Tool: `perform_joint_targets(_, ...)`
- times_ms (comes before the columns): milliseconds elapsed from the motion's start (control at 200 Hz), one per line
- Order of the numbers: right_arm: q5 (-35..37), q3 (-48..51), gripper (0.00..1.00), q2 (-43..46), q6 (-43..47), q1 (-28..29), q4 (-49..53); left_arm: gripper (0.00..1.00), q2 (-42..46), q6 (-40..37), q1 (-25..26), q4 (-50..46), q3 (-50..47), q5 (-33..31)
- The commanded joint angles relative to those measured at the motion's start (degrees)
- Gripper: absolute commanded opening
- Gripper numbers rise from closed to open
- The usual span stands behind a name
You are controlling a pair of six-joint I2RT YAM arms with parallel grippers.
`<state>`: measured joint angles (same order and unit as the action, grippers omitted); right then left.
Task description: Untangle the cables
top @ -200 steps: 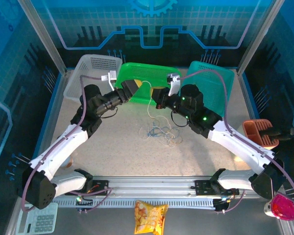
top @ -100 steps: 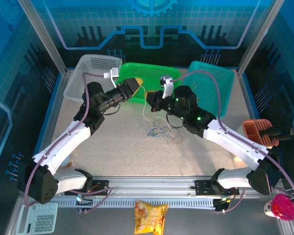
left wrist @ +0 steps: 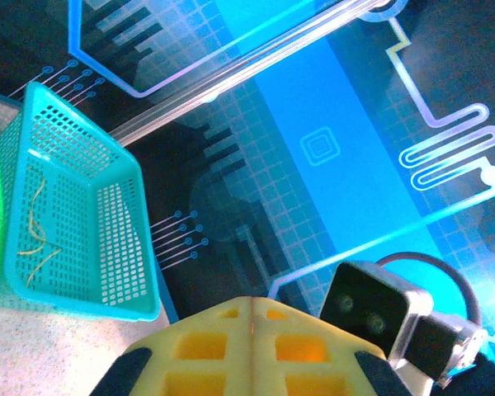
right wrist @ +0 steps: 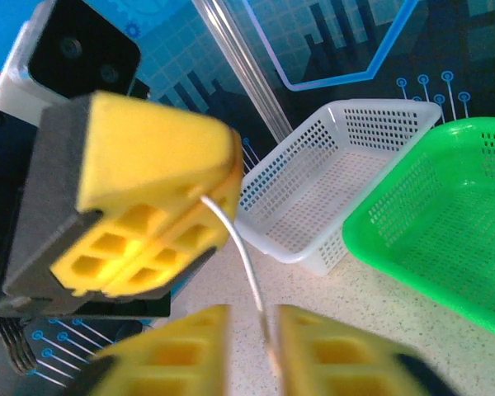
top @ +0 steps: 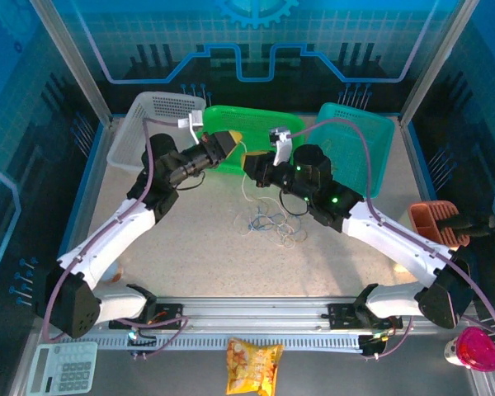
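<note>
Top external view is showing two arms meeting over the middle of the surface (top: 196,247). The left gripper (top: 228,143) and the right gripper (top: 249,165) are hanging just beside each other, in front of the green basket (top: 268,122). One white cable (top: 244,191) is dangling from them toward 6 o'clock, reaching down to one loose clump of cables (top: 272,223). The clump is lying on the surface near the centre, its thin pale and blue-grey strands curling over one another; how many strands it holds I cannot tell.

Three baskets are sitting along the far edge: one white basket (top: 157,111) at 11 o'clock, the green one at 12 o'clock and one teal basket (top: 363,124) at 1 o'clock. One orange holder (top: 437,223) is sitting at 3 o'clock, one snack bag (top: 253,367) at 6 o'clock and one calculator (top: 62,371) at 7 o'clock.

Right wrist view is showing the left gripper's jaws clenching the white cable between their yellow pads. The cable is running down through the gap of the right gripper's jaws, which are standing apart, released.

Left wrist view is showing the left jaws pressing together, and at least two yellowish strands (left wrist: 35,223) lying inside the teal basket.
</note>
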<state>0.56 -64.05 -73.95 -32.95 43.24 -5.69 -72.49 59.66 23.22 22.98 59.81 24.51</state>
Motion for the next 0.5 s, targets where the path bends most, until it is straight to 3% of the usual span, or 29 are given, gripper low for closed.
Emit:
perform_joint_targets(0, 1.7, 2.5, 0.57, 1.3, 2.2, 1.0, -0.2, 0.0, -0.9, -0.6, 0.5, 2.0, 5.9, 2.2)
perform_joint_targets(100, 6.8, 6.2, 0.66, 1.1, 5.0, 1.2, -1.9, 0.0, -2.5, 0.0, 0.9, 1.2, 10.8, 3.1)
perform_joint_targets(495, 17.0, 20.4, 0.68, -3.0, 5.0, 0.5, -10.9, 0.0, -8.0, 0.6, 1.3, -2.8, 30.1, 5.0)
